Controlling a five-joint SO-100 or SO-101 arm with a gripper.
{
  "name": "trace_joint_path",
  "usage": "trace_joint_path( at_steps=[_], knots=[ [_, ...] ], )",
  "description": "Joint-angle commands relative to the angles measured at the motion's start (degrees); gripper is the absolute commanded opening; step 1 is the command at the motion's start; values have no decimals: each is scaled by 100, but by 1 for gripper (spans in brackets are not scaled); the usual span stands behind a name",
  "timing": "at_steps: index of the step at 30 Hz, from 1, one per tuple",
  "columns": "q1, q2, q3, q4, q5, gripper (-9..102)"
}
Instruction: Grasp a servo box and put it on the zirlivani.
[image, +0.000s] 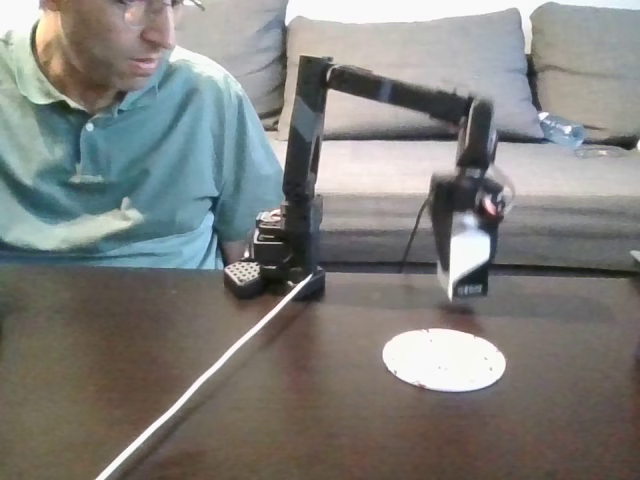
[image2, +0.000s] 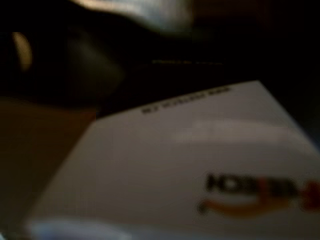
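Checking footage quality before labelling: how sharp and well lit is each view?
Fixed view: evenly lit, soft overall, the servo box in the gripper slightly smeared, the zirlivani bright on the dark table. Wrist view: dark and out of focus; the servo box looms close, lettering blurred.

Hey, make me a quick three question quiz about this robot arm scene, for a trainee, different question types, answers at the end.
1. True or false: the servo box already rests on the zirlivani.
2. What is the gripper holding?
3. In the fixed view, the white cable runs from the arm's base toward: A) lower left, B) upper right?

Key: 1. False, it hangs above the table. 2. The servo box. 3. A.
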Motion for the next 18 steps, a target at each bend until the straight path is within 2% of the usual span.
trace_joint_path(
  at_steps=[1,4,9,14,18],
  knots=[
    [378,606,-1301,879,18,17],
    [809,1046,-2057,1591,-158,17],
    [2391,1793,-1661,1600,-510,17],
    [3709,2109,-316,624,-861,17],
    [3920,2013,606,-141,-888,17]
  ],
)
